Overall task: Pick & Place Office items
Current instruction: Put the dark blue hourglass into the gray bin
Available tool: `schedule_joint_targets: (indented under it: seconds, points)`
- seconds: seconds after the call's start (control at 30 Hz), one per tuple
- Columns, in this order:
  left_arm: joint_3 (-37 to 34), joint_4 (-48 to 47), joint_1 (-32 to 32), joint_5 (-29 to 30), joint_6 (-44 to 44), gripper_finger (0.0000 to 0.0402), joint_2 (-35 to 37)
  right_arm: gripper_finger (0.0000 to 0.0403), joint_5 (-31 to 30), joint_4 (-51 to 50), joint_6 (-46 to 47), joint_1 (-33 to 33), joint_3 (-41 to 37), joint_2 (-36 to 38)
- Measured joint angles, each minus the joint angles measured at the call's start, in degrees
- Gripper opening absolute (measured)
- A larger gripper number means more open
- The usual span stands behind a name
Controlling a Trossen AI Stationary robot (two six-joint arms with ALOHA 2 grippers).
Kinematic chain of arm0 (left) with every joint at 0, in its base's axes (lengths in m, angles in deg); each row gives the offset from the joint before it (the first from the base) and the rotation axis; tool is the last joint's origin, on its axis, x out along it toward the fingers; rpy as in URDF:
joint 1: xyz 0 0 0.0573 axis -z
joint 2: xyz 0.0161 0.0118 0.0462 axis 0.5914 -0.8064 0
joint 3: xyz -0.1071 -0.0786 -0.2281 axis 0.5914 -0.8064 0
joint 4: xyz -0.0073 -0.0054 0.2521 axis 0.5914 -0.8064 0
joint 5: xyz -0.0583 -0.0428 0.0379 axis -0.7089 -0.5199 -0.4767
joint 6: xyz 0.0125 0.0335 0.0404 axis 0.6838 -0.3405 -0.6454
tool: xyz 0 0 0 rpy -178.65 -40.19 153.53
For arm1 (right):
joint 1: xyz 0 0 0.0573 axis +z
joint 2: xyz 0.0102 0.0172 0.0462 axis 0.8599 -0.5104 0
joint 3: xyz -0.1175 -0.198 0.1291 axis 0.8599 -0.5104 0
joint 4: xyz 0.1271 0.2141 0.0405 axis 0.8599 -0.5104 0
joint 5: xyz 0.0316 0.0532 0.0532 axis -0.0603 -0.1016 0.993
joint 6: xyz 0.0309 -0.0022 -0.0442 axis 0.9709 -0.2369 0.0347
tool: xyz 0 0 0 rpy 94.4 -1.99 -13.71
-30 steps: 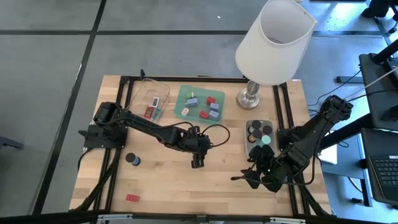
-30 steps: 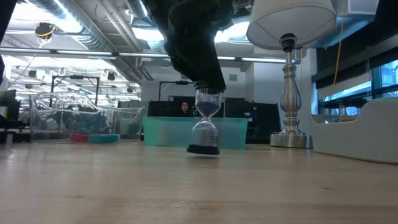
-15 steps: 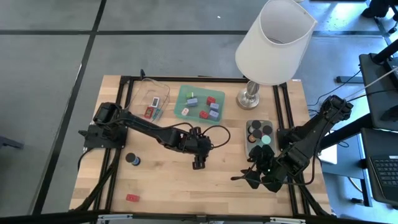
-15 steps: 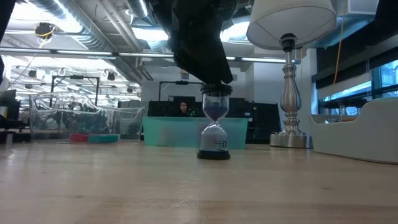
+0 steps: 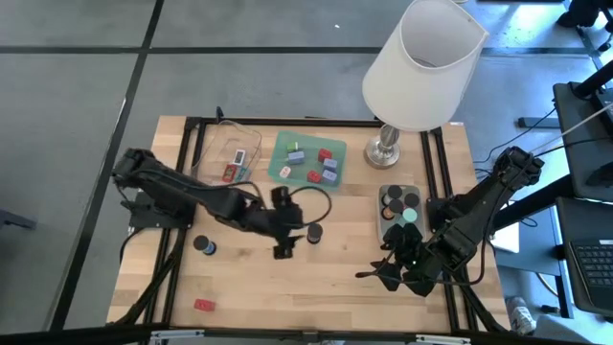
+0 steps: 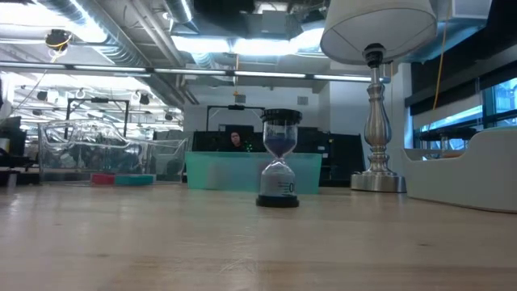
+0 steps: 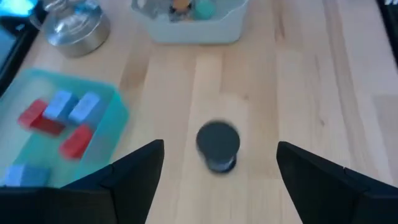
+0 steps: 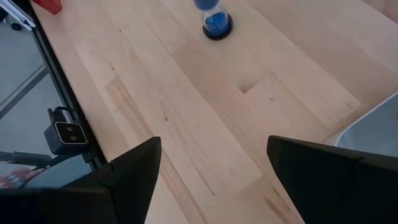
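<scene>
Table (image 5: pixel 249 287) | hourglass (image 5: pixel 313 233) upright mid-board | left pincer (image 5: pixel 284 251) beside, apart

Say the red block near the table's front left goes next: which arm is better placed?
Probably left. The left gripper, open and empty, hangs mid-table, nearer the red block; the right gripper waits farther off at the right.

White-shaded lamp (image 5: pixel 422 53) at the table's far edge, beside green tray (image 5: pixel 283 146) and clear tray (image 5: pixel 219 146).
</scene>
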Motion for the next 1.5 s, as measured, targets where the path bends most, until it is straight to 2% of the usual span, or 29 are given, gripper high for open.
schedule_joint_targets:
  seconds: [0.07, 0.17, 0.3, 0.47, 0.57, 0.67, 0.8, 0.9, 1.03, 1.13, 1.27, 1.4, 1.5]
  points:
    - [0.0, -5.4, 1.6, 2.9, 2.2, 0.0307, 2.1, 0.0295, 0.0, 0.1, 0.0, 0.0, 0.0, 0.0]
    - [0.0, -14.9, 4.1, 10.9, 5.9, 0.0298, 4.6, 0.0295, 0.0, 0.2, 0.0, 0.0, 0.0, 0.0]
    - [0.0, -26.9, 6.5, 18.3, 15.5, 0.0286, 6.3, 0.0295, 0.0, 0.3, 0.0, 0.0, 0.0, 0.0]
    - [-0.8, -38.9, 8.4, 20.2, 29.9, 0.0279, 6.6, 0.0295, 1.1, 0.4, 0.0, 0.0, 0.0, 0.0]
    - [-3.7, -39.2, 8.7, 19.7, 31.7, 0.0279, 6.5, 0.0295, 1.1, 0.4, 0.0, 0.0, 0.0, 0.0]
    - [-6.7, -38.0, 8.5, 16.7, 31.9, 0.0279, 6.6, 0.0296, 1.0, 0.4, 0.0, 0.0, 0.0, 0.0]
    - [-11.5, -34.0, 7.6, 13.1, 32.0, 0.0279, 6.5, 0.0296, -5.3, 1.5, 1.0, -0.5, 0.0, 0.0]
    - [-14.3, -31.4, 7.6, 14.0, 32.0, 0.0279, 6.5, 0.0296, -10.5, 3.7, 1.8, -1.1, 0.0, 0.0]
    - [-16.9, -29.1, 7.6, 19.3, 34.0, 0.0279, 6.5, 0.0296, -16.6, 4.6, 1.2, -2.3, 0.0, 0.0]
    - [-17.8, -28.8, 7.6, 20.2, 35.1, 0.0279, 6.5, 0.0296, -19.1, 4.9, -2.8, -3.9, 0.0, 0.0]
    - [-18.3, -28.6, 8.3, 20.1, 35.2, 0.0279, 6.5, 0.0296, -19.5, 7.5, -9.8, -6.7, 0.0, -0.4]
    - [-18.3, -29.2, 8.5, 20.1, 28.0, 0.0279, 6.5, 0.0296, -20.2, 13.7, -17.6, -10.8, 0.0, -1.8]
    - [-18.3, -29.2, 8.5, 19.7, 21.9, 0.0279, 6.5, 0.0296, -16.0, 19.8, -28.7, -14.2, 0.0, -3.6]
